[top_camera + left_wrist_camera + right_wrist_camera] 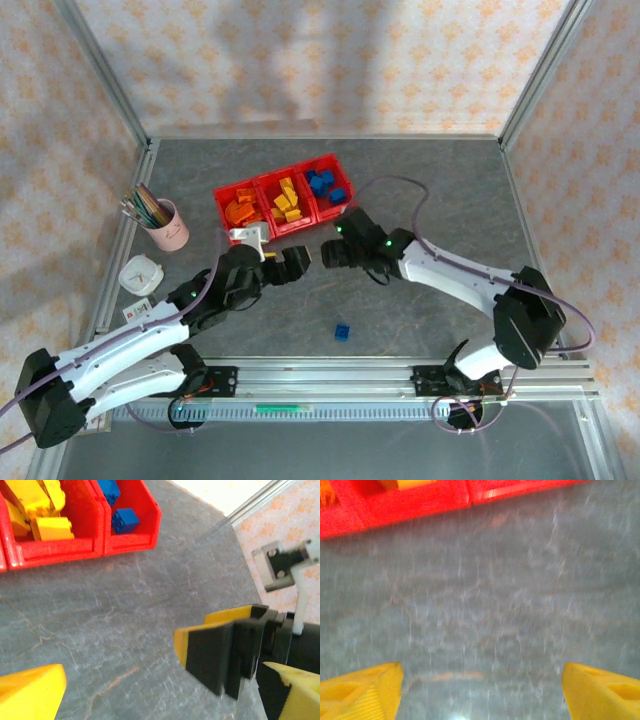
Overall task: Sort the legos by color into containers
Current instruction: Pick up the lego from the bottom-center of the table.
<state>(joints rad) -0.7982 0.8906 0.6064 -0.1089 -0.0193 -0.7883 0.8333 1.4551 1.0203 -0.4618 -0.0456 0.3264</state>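
The containers are three joined red bins [222, 195]. The left one holds orange legos [240, 211], the middle one yellow legos [287, 201] and the right one blue legos [325, 184]. One blue lego [342, 331] lies alone on the table near the front. My left gripper [297, 260] is open just in front of the bins, over bare table [162, 692]. My right gripper [331, 252] faces it closely, open and empty [482, 692]. One of its fingers [215, 650] shows in the left wrist view. Both wrist views catch the bins' front wall [65, 550] [395, 507].
A pink cup of coloured pencils [165, 226] stands at the left. A small white round object [141, 273] lies near the left rail. The white piece by the bins' front is the mount on my left gripper. Metal frame rails edge the table.
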